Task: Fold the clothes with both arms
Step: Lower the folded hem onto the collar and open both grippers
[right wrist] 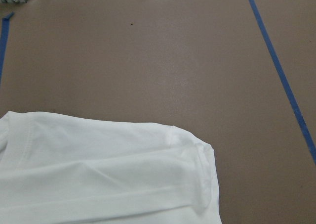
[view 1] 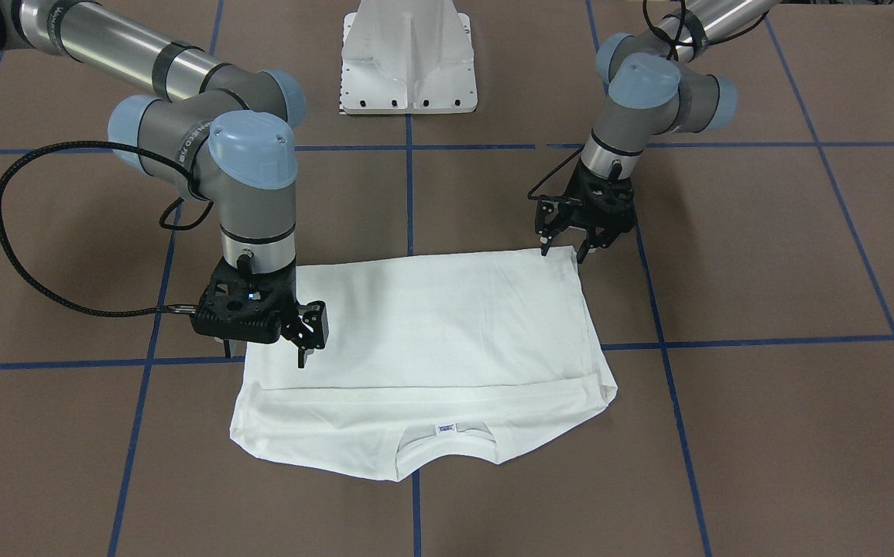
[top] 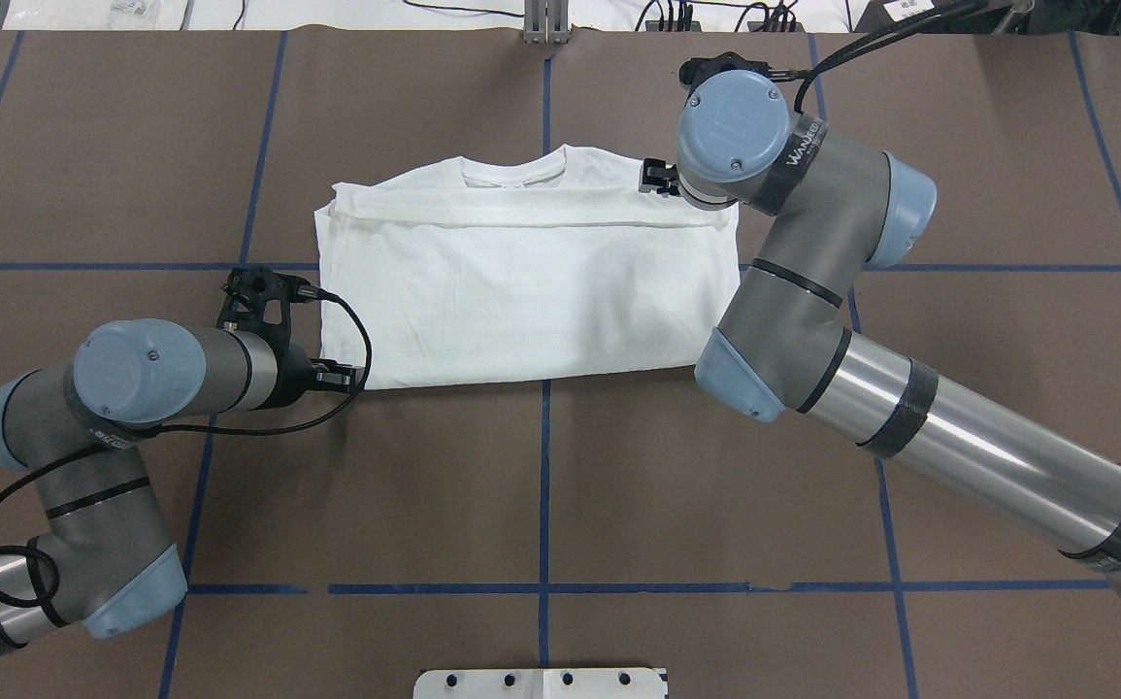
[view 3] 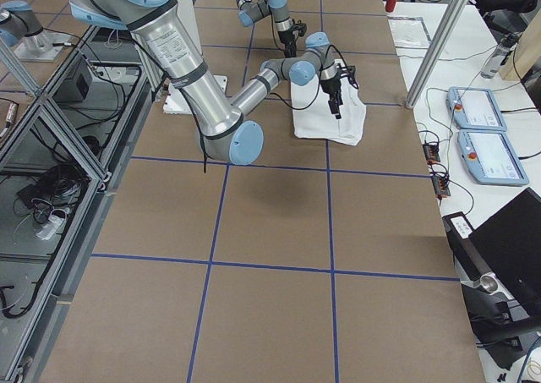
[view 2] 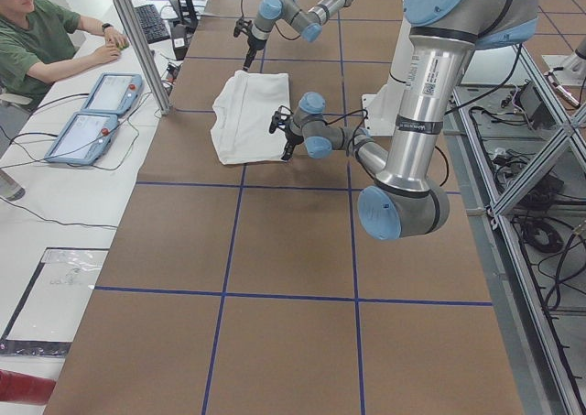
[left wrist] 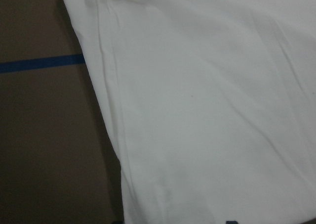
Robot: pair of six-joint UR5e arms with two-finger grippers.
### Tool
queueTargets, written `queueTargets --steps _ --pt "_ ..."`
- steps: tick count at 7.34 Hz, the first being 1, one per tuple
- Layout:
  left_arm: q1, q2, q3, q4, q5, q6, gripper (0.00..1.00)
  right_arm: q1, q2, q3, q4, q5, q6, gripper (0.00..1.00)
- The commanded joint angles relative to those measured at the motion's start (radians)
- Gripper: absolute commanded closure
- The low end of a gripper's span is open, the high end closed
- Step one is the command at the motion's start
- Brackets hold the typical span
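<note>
Risking a skewed, bunched fold if either arm pinches only the top layer or pulls unevenly | T-shirt (view 1: 431, 325) lies flat on table (view 1: 725, 433), hem folded toward collar | left gripper (view 1: 566, 246) spread, straddling robot-side corner | right gripper (top: 655, 176) looks spread, above folded hem's opposite end

One white T-shirt (top: 521, 282), one table (top: 376, 485), one pedestal base (view 1: 408, 70), one person (view 2: 46, 35). Two arms (left arm (top: 133, 374), right arm (top: 793, 291)). Two grippers: left gripper (view 1: 564, 251), right gripper (view 1: 263, 357). Two tablets: near tablet (view 2: 81, 138), far tablet (view 2: 110, 92).
</note>
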Motion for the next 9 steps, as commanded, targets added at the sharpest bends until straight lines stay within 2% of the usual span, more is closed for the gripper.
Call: queueTargets --steps 1,4,6,8,9 --pt "0.002 -0.002 -0.001 0.000 0.000 -0.001 0.99 -0.003 0.000 0.000 0.000 -0.002 0.000 0.00" --pt "0.007 0.003 -0.007 0.005 0.034 -0.007 1.00 -0.004 -0.003 0.001 0.001 -0.002 0.000 0.00" --pt "-0.016 0.058 -0.050 0.008 0.026 0.110 1.00 -0.006 -0.002 0.010 0.001 -0.002 0.010 0.00" --pt "-0.175 0.060 -0.021 0.012 0.025 0.296 1.00 -0.007 -0.003 0.016 0.001 -0.004 0.011 0.00" --pt "-0.267 0.043 0.038 0.011 0.022 0.386 1.00 -0.007 -0.003 0.016 0.001 -0.002 0.013 0.00"
